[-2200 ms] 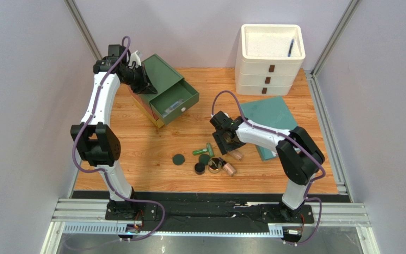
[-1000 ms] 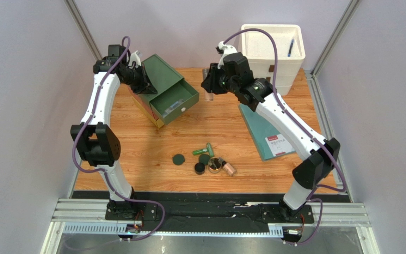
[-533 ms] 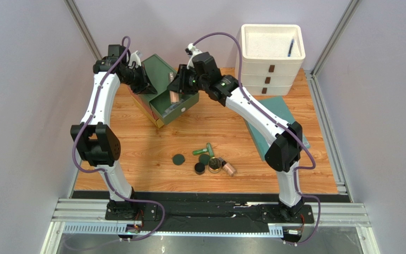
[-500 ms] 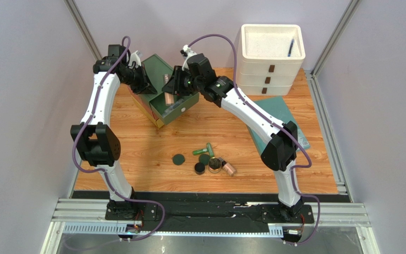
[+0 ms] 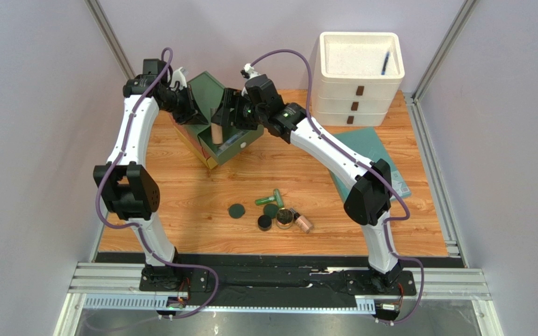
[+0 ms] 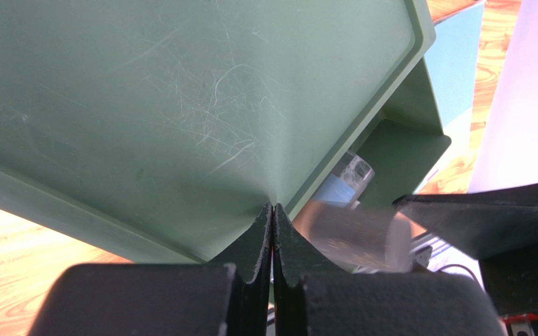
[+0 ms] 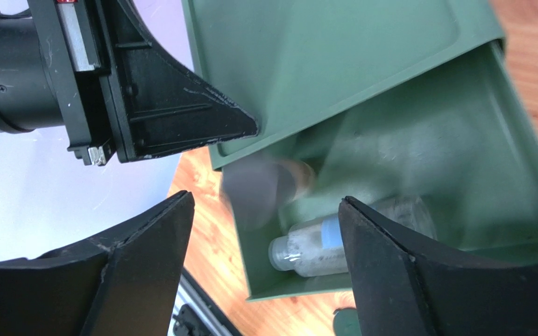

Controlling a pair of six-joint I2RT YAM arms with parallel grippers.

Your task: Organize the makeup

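A green box (image 5: 205, 89) stands at the back left with its drawer (image 5: 242, 138) pulled out. My left gripper (image 5: 184, 105) is shut, its tips (image 6: 272, 206) against the box's top edge. My right gripper (image 5: 227, 119) hangs open over the drawer. Below its jaws (image 7: 266, 203) a beige-pink bottle (image 5: 217, 131) is loose and blurred at the drawer's left end, also blurred in the left wrist view (image 6: 352, 234). A clear bottle (image 7: 321, 248) lies in the drawer. On the table lie a green tube (image 5: 270, 199), dark green compacts (image 5: 236, 211), a gold-rimmed jar (image 5: 285, 218) and a pink bottle (image 5: 304, 224).
A white drawer unit (image 5: 358, 77) stands at the back right with a blue pen (image 5: 385, 63) in its top tray. A teal flat book (image 5: 363, 148) lies in front of it, partly under my right arm.
My right arm carried the beige-pink bottle from the table's middle leftward to the green drawer. Its jaws have now opened and the bottle has left them.
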